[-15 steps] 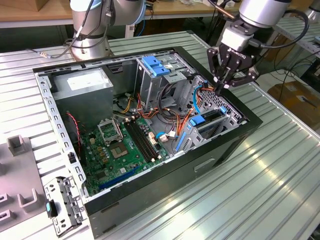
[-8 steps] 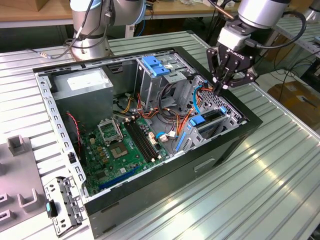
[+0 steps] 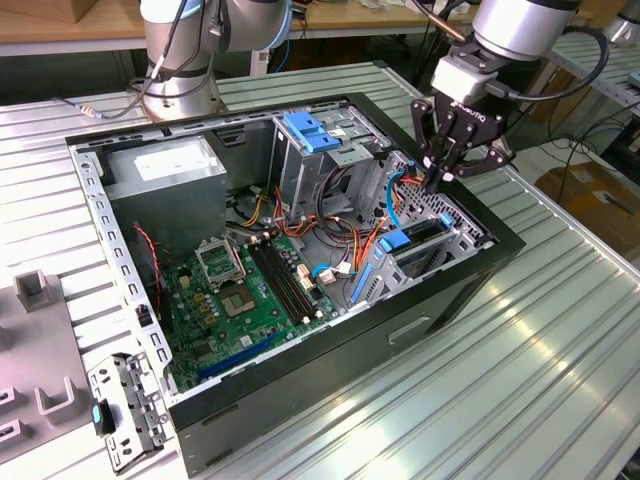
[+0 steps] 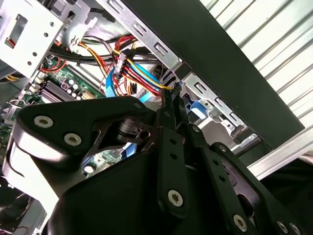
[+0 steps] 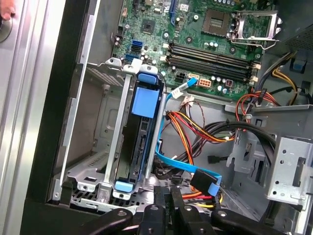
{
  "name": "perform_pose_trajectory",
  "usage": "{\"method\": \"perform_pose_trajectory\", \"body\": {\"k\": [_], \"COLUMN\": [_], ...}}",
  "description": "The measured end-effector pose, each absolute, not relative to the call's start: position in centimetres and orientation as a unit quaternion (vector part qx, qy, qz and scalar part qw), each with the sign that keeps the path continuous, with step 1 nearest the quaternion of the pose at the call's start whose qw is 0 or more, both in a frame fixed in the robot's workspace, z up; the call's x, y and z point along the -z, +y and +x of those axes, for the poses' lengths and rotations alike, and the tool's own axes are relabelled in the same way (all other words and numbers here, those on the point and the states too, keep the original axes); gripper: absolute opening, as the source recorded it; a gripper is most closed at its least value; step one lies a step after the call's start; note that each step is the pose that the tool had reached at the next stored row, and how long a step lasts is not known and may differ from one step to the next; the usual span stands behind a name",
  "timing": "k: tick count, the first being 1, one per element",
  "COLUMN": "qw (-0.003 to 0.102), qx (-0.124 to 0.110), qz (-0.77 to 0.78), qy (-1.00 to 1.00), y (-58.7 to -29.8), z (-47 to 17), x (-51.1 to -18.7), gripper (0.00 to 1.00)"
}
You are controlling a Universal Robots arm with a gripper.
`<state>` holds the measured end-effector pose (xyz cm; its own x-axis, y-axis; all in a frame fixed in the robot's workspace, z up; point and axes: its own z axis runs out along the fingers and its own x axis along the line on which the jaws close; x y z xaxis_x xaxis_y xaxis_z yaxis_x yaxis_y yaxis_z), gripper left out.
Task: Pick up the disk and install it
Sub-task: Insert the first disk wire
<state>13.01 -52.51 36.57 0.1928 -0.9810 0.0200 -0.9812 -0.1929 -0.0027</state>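
Observation:
The disk (image 5: 146,103) stands on edge inside the metal drive bay at the case's front corner, its bright blue carrier rail (image 3: 398,241) showing between the bay walls. My gripper (image 3: 437,182) hangs just above the cable bundle beside that bay, apart from the disk. Its two black fingers are nearly closed in both wrist views, most likely with a thin wire pinched between them (image 4: 172,93) (image 5: 168,192). A blue flat data cable with a black plug (image 5: 205,182) lies close to the fingertips. Most of the disk's body is hidden by the bay.
The open black computer case (image 3: 330,340) lies on a ribbed metal table. Inside are the green motherboard (image 3: 240,290), a grey box with a white label (image 3: 165,165), an upper cage with a blue latch (image 3: 315,130) and loose coloured wires (image 5: 195,129). A metal bracket (image 3: 125,410) lies outside.

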Motion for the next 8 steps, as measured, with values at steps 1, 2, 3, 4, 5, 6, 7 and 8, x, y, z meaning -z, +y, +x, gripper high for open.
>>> {"method": "perform_pose_trajectory", "body": {"k": [1,2,3,4,5,6,7,8], "qw": [0.005,0.005,0.005,0.005,0.005,0.005,0.005,0.005], "qx": [-0.009,-0.009,-0.009,-0.009,-0.009,-0.009,-0.009,-0.009], "qz": [0.771,0.771,0.771,0.771,0.77,0.77,0.77,0.77], "qy": [-0.636,-0.637,-0.637,-0.637,-0.637,-0.638,-0.638,-0.638], "y": [-52.53,-52.53,-52.54,-52.54,-52.53,-52.53,-52.53,-52.53], "z": [12.97,12.94,12.94,12.94,12.93,12.93,12.93,12.93], "x": [-36.54,-36.53,-36.53,-36.52,-36.52,-36.52,-36.52,-36.52], "gripper": [0.17,0.17,0.17,0.17,0.17,0.17,0.17,0.17]}}
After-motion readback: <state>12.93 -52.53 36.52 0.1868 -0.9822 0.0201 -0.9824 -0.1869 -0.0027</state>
